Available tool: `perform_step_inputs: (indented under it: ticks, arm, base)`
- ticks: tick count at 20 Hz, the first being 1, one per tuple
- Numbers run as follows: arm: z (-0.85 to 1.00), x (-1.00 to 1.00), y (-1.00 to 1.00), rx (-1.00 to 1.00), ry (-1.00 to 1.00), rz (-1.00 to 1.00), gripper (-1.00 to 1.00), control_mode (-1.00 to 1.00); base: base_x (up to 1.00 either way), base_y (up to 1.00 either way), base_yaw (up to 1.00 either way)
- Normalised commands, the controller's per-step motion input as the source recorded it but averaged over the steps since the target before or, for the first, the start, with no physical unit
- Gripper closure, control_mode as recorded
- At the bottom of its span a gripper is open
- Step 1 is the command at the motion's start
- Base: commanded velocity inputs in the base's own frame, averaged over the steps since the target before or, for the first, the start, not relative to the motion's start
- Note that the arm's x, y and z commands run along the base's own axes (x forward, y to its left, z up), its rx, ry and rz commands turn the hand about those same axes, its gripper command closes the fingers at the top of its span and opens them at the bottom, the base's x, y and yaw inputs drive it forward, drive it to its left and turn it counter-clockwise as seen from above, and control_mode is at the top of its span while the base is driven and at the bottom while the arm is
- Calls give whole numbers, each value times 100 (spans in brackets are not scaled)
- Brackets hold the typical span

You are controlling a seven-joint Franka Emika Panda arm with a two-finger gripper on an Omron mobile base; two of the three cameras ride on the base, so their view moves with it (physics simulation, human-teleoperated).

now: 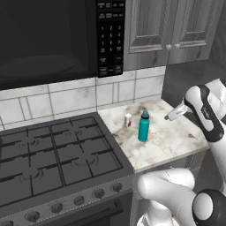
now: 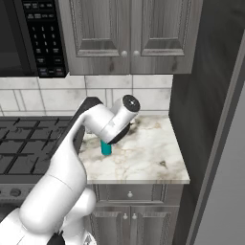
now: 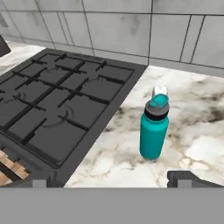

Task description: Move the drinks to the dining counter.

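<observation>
Left base view shows small pale can (image 1: 128,120) behind teal water bottle (image 1: 143,126) on bench (image 1: 176,141) — arm raised; gripper (image 3: 113,183) spread, empty.

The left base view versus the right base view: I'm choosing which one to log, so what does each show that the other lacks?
Left base view: the small pale can behind the whole teal water bottle, and the full row of stove knobs. Right base view: the drawer and cabinet doors under the marble worktop, with the arm covering most of the bottle. Both show the stove, microwave keypad, tiled wall and upper cabinets.
</observation>
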Motion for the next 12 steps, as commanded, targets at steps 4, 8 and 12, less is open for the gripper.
perform_step_inputs:
  ticks: [4,8,12]
  arm:
    - [-4,2,0,0,-28,28,-100,-100]
    - [-7,9,0,0,-20,14,-100,-100]
    - [-14,18,0,-3,-4,0,-100,-100]
  base:
    - [0,0,0]
    - [0,0,0]
    - [0,0,0]
